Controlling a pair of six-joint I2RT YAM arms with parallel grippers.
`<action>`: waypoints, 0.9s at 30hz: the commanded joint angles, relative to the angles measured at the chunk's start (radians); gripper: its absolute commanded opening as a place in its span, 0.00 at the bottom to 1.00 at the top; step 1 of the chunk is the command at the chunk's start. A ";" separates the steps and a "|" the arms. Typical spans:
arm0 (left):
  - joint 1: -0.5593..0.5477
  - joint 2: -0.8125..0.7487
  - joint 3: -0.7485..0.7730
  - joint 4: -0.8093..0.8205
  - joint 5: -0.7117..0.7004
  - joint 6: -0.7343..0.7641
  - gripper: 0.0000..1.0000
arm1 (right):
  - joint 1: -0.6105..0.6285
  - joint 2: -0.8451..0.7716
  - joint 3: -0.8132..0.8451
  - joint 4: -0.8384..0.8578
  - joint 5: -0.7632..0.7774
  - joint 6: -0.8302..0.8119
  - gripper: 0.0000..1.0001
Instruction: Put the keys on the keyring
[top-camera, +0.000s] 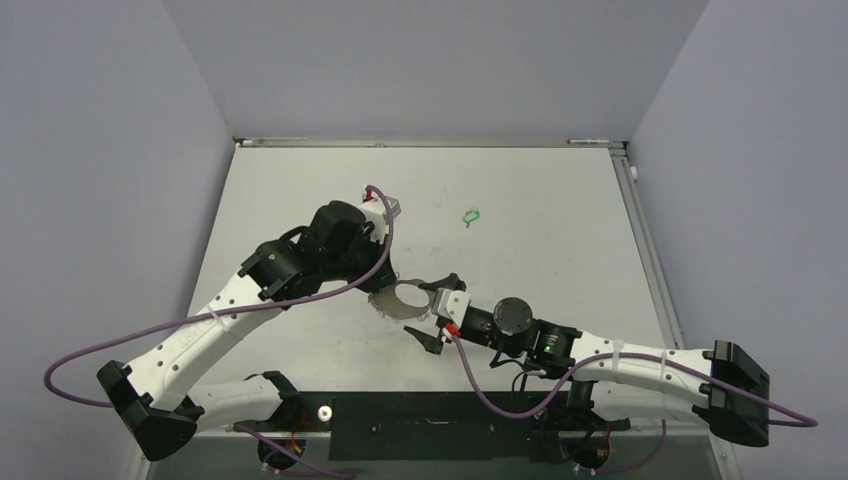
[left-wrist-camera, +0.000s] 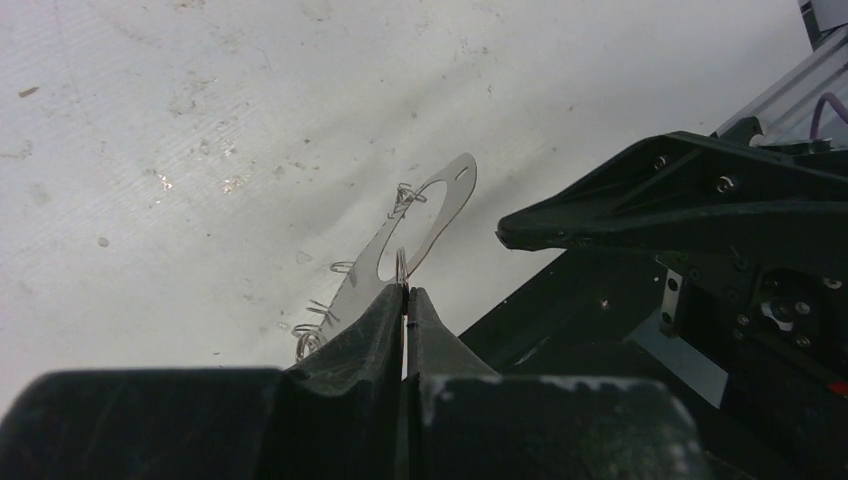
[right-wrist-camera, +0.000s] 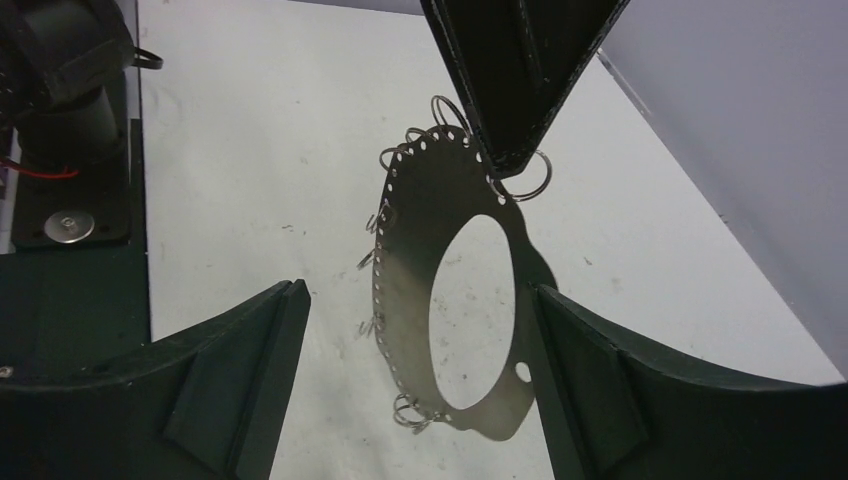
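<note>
In the top view, left of centre, the left jaws are pinched tight on the rim of the keyring (top-camera: 383, 303), holding it tilted above the desk (top-camera: 560, 230). Just right of it the right jaws stand wide, one finger on each side of the ring, gripping nothing. Further right, in the upper middle, the green key (top-camera: 471, 215) lies alone on the desk, well apart from both arms. Nothing is threaded yet: fetching the key and hooking it on both remain. Whether the left jaws pinch the plate or a wire loop (right-wrist-camera: 531, 176) is unclear, and the key's shape is too small to read.
</note>
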 joint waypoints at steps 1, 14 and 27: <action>0.004 -0.024 0.004 0.016 0.091 -0.033 0.00 | 0.005 0.014 0.031 0.069 0.038 -0.105 0.79; 0.003 -0.042 -0.019 0.030 0.179 -0.074 0.00 | 0.003 0.063 0.057 0.111 0.061 -0.165 0.71; 0.004 -0.037 -0.027 0.024 0.179 -0.059 0.00 | 0.001 0.092 0.120 0.029 0.009 -0.231 0.75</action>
